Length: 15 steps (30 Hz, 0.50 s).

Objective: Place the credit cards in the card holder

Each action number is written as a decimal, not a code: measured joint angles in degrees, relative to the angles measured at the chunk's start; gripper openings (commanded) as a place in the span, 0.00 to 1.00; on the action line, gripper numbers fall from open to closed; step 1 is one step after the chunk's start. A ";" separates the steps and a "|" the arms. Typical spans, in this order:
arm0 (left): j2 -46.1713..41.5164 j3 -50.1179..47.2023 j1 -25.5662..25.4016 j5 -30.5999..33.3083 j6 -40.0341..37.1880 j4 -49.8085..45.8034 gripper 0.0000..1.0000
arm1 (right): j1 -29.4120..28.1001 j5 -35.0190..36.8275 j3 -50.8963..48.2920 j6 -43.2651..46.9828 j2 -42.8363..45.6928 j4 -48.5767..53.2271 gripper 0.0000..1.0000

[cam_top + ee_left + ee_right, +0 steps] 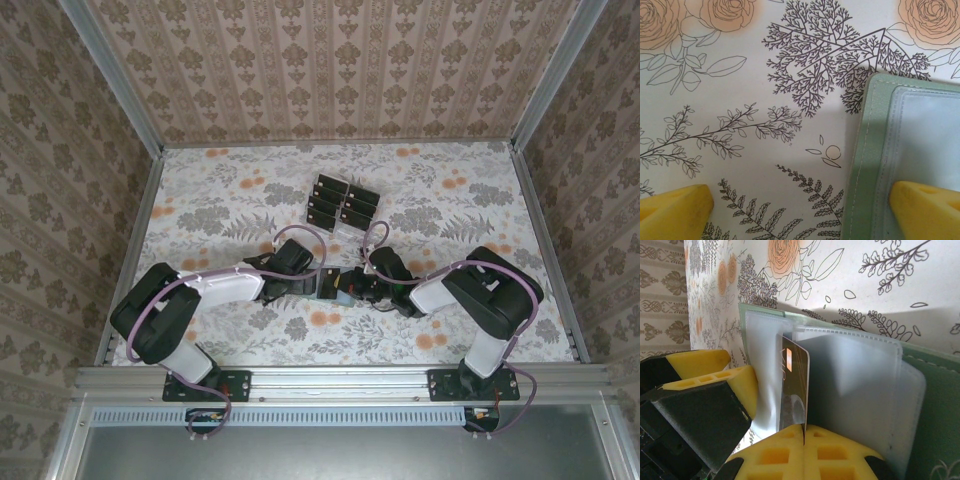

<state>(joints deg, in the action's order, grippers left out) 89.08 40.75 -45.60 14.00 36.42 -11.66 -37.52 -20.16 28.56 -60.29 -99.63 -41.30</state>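
I've got the right gripper point(804, 430) pinched tight on one credit card point(795, 380), held edge-on against the clear pockets point(850, 385) of the open card holder point(867, 165), mid-table between both arms. I can't tell if it's in a slot. The left gripper point(800, 210) is spread wide, one finger point(927, 202) over the holder. The other cards point(340, 203) sit further back.

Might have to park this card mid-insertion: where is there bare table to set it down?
Bare tablecloth left of the card rack, equally to its right, and a strip along the table's near edge. Crowded at centre: the left gripper and right gripper meet over the card holder.
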 measured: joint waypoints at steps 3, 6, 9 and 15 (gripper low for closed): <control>-0.13 -0.22 0.00 0.02 0.00 0.24 1.00 | 0.04 0.00 0.00 -0.13 0.00 0.00 0.00; -0.33 -0.48 0.00 0.02 0.00 0.44 1.00 | 0.11 0.02 0.00 -0.22 -0.02 0.00 0.00; -0.55 -0.66 0.00 0.02 0.00 0.63 1.00 | 0.15 0.09 0.00 -0.42 -0.02 -0.11 0.00; -0.87 -1.14 0.00 0.02 0.00 1.05 1.00 | 0.31 0.42 0.00 -1.29 -0.13 -0.52 0.00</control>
<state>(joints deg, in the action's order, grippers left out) 88.20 39.62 -45.60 14.02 36.42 -10.61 -37.21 -19.75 28.56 -61.58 -99.77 -41.82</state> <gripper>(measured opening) 0.997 0.043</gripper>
